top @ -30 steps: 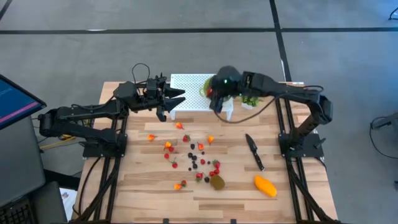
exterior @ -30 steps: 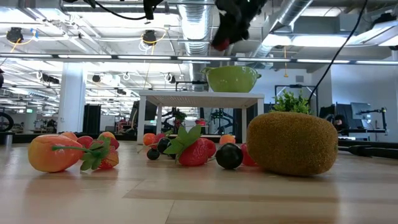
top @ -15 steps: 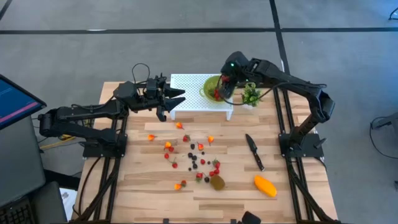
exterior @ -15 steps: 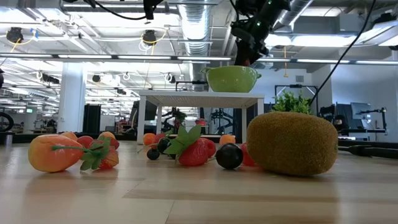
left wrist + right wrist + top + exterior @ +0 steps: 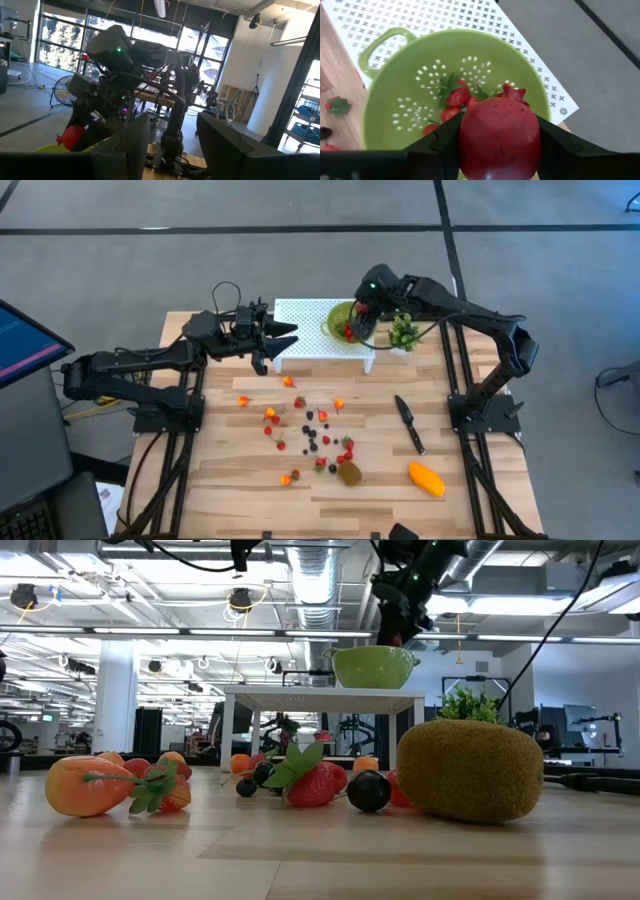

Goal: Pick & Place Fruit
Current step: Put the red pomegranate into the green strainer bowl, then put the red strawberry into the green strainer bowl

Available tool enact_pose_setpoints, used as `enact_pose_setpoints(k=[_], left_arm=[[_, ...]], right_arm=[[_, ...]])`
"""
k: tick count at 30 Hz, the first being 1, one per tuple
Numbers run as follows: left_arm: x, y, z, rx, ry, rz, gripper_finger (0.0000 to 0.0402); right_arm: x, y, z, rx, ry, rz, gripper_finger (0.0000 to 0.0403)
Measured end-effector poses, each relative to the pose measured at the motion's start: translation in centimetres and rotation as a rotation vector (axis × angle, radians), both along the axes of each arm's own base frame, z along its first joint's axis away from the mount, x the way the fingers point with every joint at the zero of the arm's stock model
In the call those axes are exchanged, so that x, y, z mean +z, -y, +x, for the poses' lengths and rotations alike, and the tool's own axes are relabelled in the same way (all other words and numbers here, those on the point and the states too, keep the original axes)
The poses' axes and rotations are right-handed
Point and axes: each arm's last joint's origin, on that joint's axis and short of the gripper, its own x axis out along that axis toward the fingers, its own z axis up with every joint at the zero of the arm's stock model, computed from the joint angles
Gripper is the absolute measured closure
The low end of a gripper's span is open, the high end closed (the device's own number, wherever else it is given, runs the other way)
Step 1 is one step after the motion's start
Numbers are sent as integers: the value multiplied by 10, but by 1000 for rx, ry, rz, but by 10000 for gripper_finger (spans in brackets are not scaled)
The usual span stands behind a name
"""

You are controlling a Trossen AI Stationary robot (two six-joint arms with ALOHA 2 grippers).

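My right gripper hangs over the green colander, shut on a round red fruit. The colander stands on a white perforated stand at the table's far side and holds a few strawberries. Small berries and strawberries lie scattered on the wooden table, with a brown kiwi and an orange mango near the front. My left gripper waits left of the stand, open, with nothing between its fingers. My right gripper pinches the round red fruit by its two opposite sides between its two fingers. The fingers slant down from above. The fruit is lifted clear and hangs above the colander's bowl, its little crown pointing away from the wrist.
A black knife lies on the table's right half. A small green potted plant stands just right of the stand. The bare wood at the near left is free of objects.
My right gripper, still shut on the red fruit, has swung toward the table's far right, staying above the colander, turning a little as it went. Over the last half second it has kept almost still.
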Motion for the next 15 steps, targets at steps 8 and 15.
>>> enact_pose_setpoints(k=[8, 15], left_arm=[[0, 0, 0, 0, 0, 0, 243], [0, 0, 0, 0, 0, 0, 243]], right_arm=[[0, 0, 0, -2, 1, 1, 166], [0, -2, 2, -2, 11, 2, 157]])
